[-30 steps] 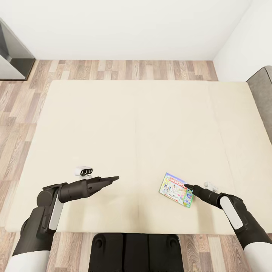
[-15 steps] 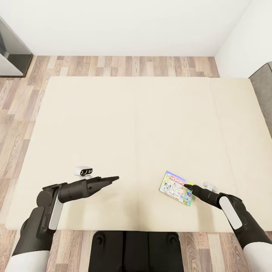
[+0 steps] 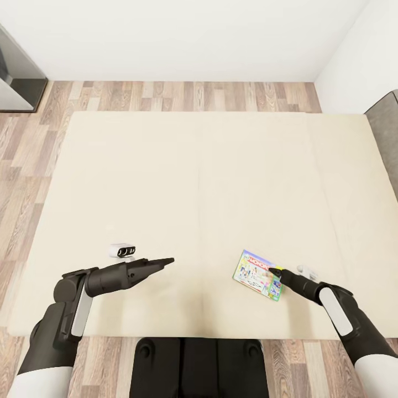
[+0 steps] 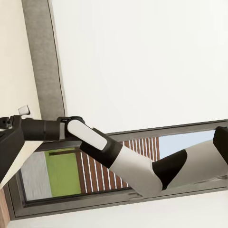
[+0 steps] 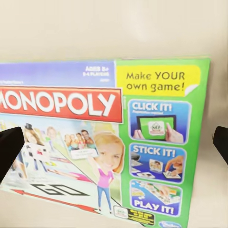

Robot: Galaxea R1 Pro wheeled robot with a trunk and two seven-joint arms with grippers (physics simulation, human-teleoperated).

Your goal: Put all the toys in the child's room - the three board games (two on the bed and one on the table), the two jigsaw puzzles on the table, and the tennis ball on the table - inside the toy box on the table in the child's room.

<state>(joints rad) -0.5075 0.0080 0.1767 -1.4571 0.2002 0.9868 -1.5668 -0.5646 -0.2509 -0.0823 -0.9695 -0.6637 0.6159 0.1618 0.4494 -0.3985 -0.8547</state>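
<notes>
Since half a second ago almost nothing is shifting: the right gripper (image 3: 275, 271) is edging only slightly at the game (image 3: 257, 276), and the left arm is holding its pose. From the head, the bed (image 3: 199, 182) is spreading beige across the plank floor (image 3: 166, 97), with the game lying flat near its front edge, at the right. The right gripper is reaching in from the right, its tips sitting over the game's right end; whether they are touching the cover I cannot tell. The left gripper (image 3: 166, 260) is hovering over bare mattress well apart from the game, fingers wide apart, holding nothing. From the left wrist, the right arm (image 4: 109, 152) is crossing in front of a dark-framed window (image 4: 114, 166) and white wall. From the right wrist, the Monopoly cover is lying flat on the bed just ahead, with the two dark fingertips (image 5: 9, 147) standing wide apart at either side of it, open
</notes>
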